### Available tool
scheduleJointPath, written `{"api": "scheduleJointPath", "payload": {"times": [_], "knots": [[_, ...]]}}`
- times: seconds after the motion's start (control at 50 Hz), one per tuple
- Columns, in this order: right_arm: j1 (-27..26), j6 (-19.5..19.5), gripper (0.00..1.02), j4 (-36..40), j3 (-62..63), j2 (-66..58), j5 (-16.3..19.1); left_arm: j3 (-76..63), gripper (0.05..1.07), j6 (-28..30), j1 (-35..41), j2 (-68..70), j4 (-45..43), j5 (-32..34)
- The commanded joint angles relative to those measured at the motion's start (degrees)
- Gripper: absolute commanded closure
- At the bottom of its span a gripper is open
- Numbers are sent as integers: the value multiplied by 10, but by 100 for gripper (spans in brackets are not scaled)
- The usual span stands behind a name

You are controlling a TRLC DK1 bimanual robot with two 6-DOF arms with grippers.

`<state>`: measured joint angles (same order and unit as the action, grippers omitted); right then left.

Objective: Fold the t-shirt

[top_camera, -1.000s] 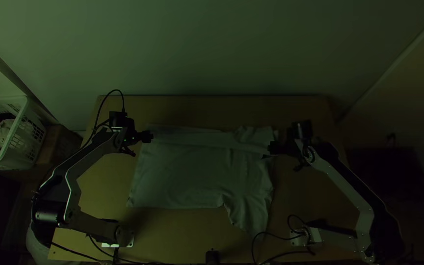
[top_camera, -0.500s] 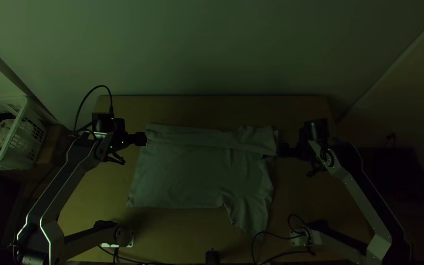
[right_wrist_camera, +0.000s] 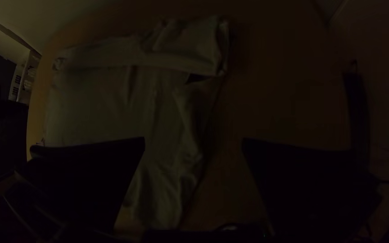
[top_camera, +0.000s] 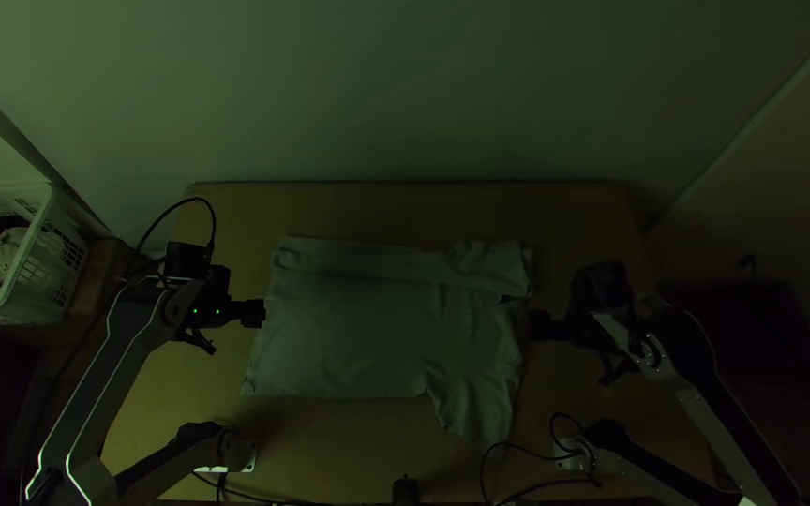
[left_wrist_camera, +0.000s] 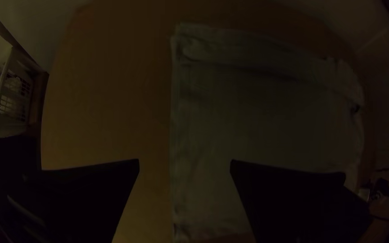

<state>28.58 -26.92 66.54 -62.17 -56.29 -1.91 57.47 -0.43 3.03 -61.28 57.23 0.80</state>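
White basket (top_camera: 51, 258) holding cloths, beside the table (top_camera: 405, 211).

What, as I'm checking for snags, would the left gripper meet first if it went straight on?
Probably the t-shirt, near the edge lined up with the gap in the left gripper, though its height is hard to judge.

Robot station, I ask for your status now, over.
Left gripper open, empty. Right gripper open, empty. T-shirt on table, far side folded over.

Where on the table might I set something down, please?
Bare table lies between the shirt and the wall, and between the left arm's base and the near sleeve. It is clear of the left gripper and the right gripper.
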Motion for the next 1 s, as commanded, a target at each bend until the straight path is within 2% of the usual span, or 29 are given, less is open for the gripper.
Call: {"api": "scheduleJointPath", "payload": {"times": [0.0,0.08,0.32,0.54,0.98], "knots": [[12,-24,5,7,19,-3,7,-40,10,24,-7,28,44,-3],[20,-24,5,7,21,-11,11,-62,10,38,-9,33,71,-3],[51,-50,6,29,32,-40,61,-85,10,54,-9,30,129,-4],[54,-53,6,29,32,-48,63,-136,10,65,-3,27,130,-46],[56,-55,6,29,37,-55,63,-163,11,83,1,-29,117,-63]]}}
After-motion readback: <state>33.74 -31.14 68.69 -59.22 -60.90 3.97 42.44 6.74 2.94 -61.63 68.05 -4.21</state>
